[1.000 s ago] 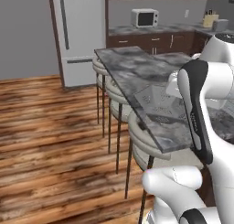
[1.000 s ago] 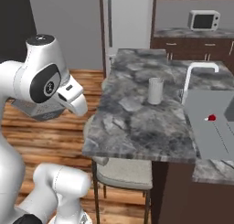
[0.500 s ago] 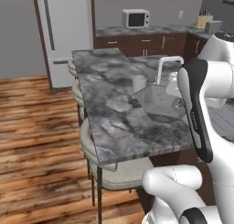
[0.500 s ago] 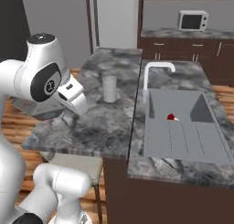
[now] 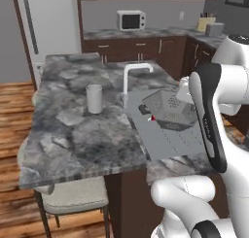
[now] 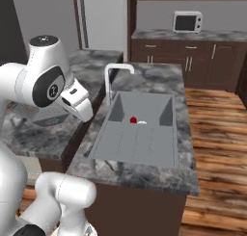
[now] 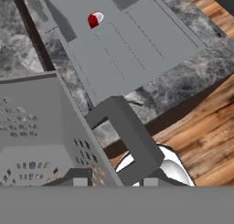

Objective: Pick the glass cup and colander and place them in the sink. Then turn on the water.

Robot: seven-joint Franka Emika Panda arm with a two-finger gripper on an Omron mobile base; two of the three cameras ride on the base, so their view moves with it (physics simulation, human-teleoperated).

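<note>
Since a second ago our base has driven round the island, so the left base view now looks onto the sink instead of the stools.

We carry the shallow grey perforated metal colander (image 5: 171, 109), not yet over the grey recessed sink (image 6: 144, 138); in the hand view one wall of it sits clamped between our fingers (image 7: 119, 141), which are closed on that wall. The tall pale translucent ribbed glass cup (image 5: 94, 98) stands upright on the dark marbled bench (image 5: 73, 130), well apart from the basin, beside the pale arched faucet (image 5: 132, 76). A small red cylinder (image 6: 133, 120) lies in the basin. We judge the risk to be releasing too high: gripped by a single wall, the colander could swing, tip on landing, or strike the rim.
</note>
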